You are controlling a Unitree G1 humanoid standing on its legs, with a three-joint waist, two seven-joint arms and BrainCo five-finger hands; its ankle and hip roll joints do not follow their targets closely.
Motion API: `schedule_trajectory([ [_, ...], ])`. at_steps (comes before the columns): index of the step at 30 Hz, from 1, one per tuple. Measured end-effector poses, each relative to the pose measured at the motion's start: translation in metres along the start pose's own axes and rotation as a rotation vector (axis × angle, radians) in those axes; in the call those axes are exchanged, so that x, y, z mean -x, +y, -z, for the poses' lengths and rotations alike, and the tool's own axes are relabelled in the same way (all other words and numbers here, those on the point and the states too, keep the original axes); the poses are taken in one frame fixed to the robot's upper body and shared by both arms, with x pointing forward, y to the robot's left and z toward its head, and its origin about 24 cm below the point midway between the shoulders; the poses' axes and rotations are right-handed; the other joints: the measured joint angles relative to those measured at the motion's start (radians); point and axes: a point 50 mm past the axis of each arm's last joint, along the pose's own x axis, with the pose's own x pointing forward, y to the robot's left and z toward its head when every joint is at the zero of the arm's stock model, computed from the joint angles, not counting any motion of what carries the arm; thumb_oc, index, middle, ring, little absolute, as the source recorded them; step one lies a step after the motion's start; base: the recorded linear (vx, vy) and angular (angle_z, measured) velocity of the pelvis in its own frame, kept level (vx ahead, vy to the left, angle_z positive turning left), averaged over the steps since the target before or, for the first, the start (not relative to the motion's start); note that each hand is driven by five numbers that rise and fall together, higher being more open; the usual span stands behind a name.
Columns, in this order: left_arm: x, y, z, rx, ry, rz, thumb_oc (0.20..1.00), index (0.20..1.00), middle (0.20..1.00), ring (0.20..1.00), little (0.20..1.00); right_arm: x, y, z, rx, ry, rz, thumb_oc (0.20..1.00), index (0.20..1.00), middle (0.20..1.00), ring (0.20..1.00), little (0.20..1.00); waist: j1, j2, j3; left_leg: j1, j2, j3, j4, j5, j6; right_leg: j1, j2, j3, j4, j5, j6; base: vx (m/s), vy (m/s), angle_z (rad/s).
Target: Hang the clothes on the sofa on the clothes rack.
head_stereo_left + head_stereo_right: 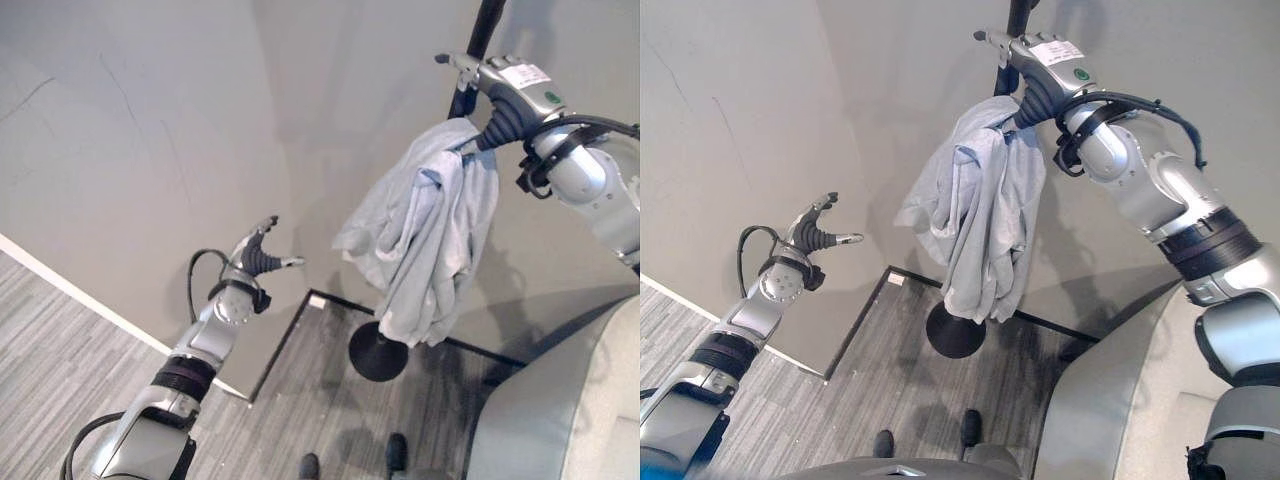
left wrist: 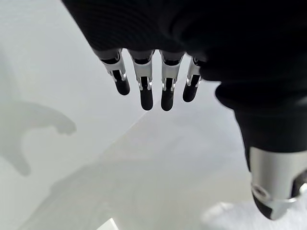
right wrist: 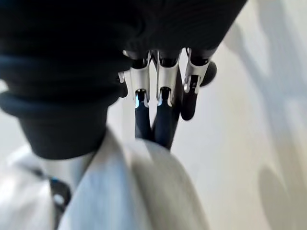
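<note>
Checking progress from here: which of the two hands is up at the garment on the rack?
The right hand, raised against the rack pole right above the draped pale grey garment. The left hand hangs apart near the wall, fingers straight, holding nothing.

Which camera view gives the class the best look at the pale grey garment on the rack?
The right eye view: the garment hangs whole against the black rack pole, down to the round base, with the right hand at its top. The left eye view shows much the same. The right wrist view shows a close fold; the left wrist view shows wall.

Pale grey garment (image 1: 430,235) draped bunched on black clothes rack (image 1: 378,352), hanging
</note>
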Motion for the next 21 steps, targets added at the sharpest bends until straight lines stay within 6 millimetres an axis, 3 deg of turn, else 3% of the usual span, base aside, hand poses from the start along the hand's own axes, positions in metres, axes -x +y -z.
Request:
schedule_trajectory([
  [6, 0.006, 0.001, 0.01, 0.009, 0.032, -0.001, 1.0, 1.0, 1.0, 1.0, 1.0, 0.007, -0.046, -0.037, -0.064, -0.224, 0.177, 1.0, 1.0, 1.0, 1.0, 1.0, -0.004, -0.007, -0.001, 0.01, 0.004, 0.018, 0.0, -0.005, -0.004, 0.0, 0.007, 0.023, 0.0, -0.002, 0.003, 0.03, 0.013, -0.09],
  [9, 0.012, -0.001, 0.018, 0.012, 0.06, 0.009, 1.0, 1.0, 1.0, 1.0, 1.0, 0.019, -0.064, -0.037, -0.125, -0.255, 0.235, 1.0, 1.0, 1.0, 1.0, 1.0, -0.003, -0.017, -0.007, 0.018, 0.005, 0.028, -0.005, -0.008, -0.004, 0.003, 0.007, 0.031, -0.002, -0.005, 0.006, 0.03, 0.005, -0.09],
  [11, 0.018, -0.003, 0.025, 0.012, 0.083, 0.02, 1.0, 1.0, 1.0, 1.0, 1.0, 0.03, -0.063, -0.027, -0.205, -0.219, 0.248, 1.0, 1.0, 1.0, 1.0, 1.0, -0.01, -0.025, -0.013, 0.021, 0.004, 0.031, -0.005, -0.01, -0.004, 0.003, 0.006, 0.035, -0.003, -0.005, 0.006, 0.02, 0.01, -0.06],
  [13, 0.027, -0.002, 0.029, 0.034, 0.087, 0.01, 1.0, 1.0, 1.0, 1.0, 1.0, 0.054, -0.053, -0.007, -0.334, -0.131, 0.305, 1.0, 1.0, 1.0, 1.0, 1.0, -0.018, -0.033, -0.019, 0.021, 0.004, 0.03, -0.005, -0.012, -0.001, 0.004, 0.006, 0.035, -0.003, -0.005, 0.007, 0.0, 0.0, 0.0],
  [16, 0.043, -0.002, 0.03, 0.147, 0.082, -0.003, 1.0, 1.0, 1.0, 1.0, 1.0, 0.11, -0.029, 0.033, -0.454, 0.133, 0.417, 1.0, 1.0, 1.0, 1.0, 1.0, -0.025, -0.026, -0.023, 0.021, -0.001, 0.027, -0.005, -0.014, 0.004, 0.006, 0.0, 0.032, -0.001, -0.007, 0.008, 0.01, 0.009, 0.02],
  [18, 0.056, -0.008, 0.04, 0.223, 0.124, -0.003, 1.0, 1.0, 1.0, 1.0, 1.0, 0.131, -0.004, 0.051, -0.515, 0.295, 0.426, 1.0, 1.0, 1.0, 1.0, 1.0, -0.031, 0.006, -0.024, 0.033, -0.008, 0.032, -0.006, -0.023, 0.01, 0.015, -0.005, 0.039, -0.001, -0.01, 0.013, 0.05, 0.011, -0.05],
  [19, 0.07, -0.012, 0.043, 0.314, 0.144, -0.019, 1.0, 1.0, 1.0, 1.0, 1.0, 0.169, 0.022, 0.057, -0.543, 0.448, 0.395, 1.0, 1.0, 1.0, 1.0, 1.0, -0.029, 0.033, -0.036, 0.034, -0.009, 0.03, -0.006, -0.034, 0.016, 0.018, -0.007, 0.037, -0.001, -0.017, 0.018, 0.0, 0.0, 0.0],
  [21, 0.088, -0.014, 0.053, 0.38, 0.192, -0.049, 1.0, 1.0, 1.0, 1.0, 1.0, 0.206, 0.047, 0.058, -0.616, 0.612, 0.439, 1.0, 1.0, 1.0, 1.0, 1.0, -0.028, 0.048, -0.046, 0.035, -0.007, 0.027, -0.006, -0.033, 0.016, 0.021, -0.006, 0.032, -0.001, -0.022, 0.018, 0.0, 0.001, 0.04],
])
